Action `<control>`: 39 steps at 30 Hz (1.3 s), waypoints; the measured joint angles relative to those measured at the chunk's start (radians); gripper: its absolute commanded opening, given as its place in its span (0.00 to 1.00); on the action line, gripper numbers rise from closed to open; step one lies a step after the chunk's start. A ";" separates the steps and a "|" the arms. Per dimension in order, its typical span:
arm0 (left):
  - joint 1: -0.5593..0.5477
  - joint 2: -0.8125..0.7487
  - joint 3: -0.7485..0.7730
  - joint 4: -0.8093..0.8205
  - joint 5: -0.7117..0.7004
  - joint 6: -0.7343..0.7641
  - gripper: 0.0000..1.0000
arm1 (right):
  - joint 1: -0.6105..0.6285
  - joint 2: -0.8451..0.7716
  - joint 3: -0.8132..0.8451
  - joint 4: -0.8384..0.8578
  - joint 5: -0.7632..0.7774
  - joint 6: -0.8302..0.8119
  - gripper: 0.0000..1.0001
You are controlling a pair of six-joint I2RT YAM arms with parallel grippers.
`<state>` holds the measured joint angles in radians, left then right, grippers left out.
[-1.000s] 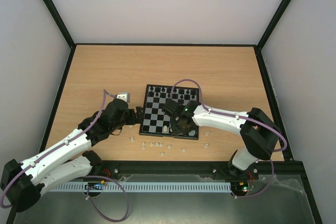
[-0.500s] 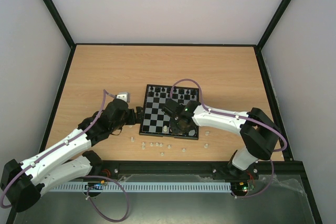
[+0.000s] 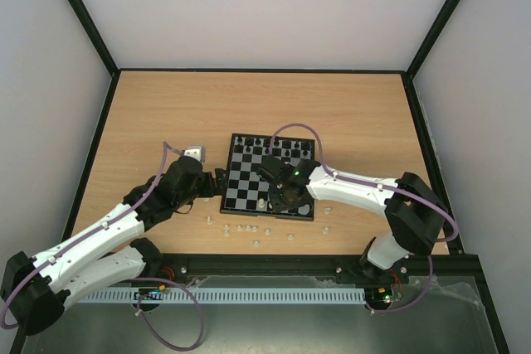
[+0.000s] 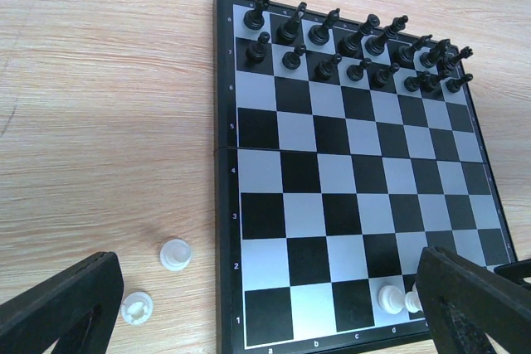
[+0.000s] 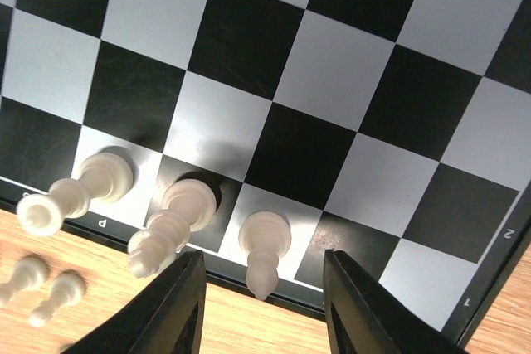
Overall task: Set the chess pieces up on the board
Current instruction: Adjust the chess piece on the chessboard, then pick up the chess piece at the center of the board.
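Right gripper (image 5: 263, 264) is seen with its black jaws parted and nothing held, a slim cream chess piece (image 5: 264, 242) standing free between them on the near-edge row of the black-and-silver checked board (image 5: 274, 47), while the left gripper (image 4: 265, 304) is spread wide.

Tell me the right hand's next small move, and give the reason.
Probably lift the right hand straight up. Its fingers stand apart on either side of a white piece standing on the board's edge row, with a gap each side, so it looks placed. A straight rise should clear it and its two neighbours; loose white pieces wait on the table.
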<state>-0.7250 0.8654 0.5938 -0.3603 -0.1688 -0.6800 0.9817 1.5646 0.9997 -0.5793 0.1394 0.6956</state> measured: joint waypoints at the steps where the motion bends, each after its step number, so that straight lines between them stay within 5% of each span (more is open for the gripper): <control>1: 0.000 0.000 0.000 0.000 0.000 0.000 0.99 | 0.000 -0.008 0.000 -0.001 0.002 0.000 0.44; 9: 0.000 0.000 0.000 -0.006 0.000 -0.001 1.00 | 0.000 -0.056 0.000 -0.006 0.027 0.003 0.59; 24: 0.000 0.060 0.011 -0.033 -0.040 -0.022 1.00 | 0.000 -0.145 -0.017 -0.018 0.089 0.008 0.61; 28: 0.000 0.114 0.017 -0.036 -0.042 -0.026 0.99 | 0.000 -0.174 -0.018 -0.017 0.099 0.004 0.79; 30: 0.000 0.142 0.020 -0.039 -0.042 -0.029 1.00 | -0.001 -0.185 -0.018 -0.016 0.106 -0.005 0.99; 39: 0.000 0.220 0.034 -0.054 -0.043 -0.047 0.91 | -0.035 -0.231 -0.046 -0.003 0.115 -0.043 0.99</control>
<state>-0.7250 1.0851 0.6273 -0.4145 -0.2115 -0.7273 0.9470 1.3338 0.9535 -0.5819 0.2546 0.6529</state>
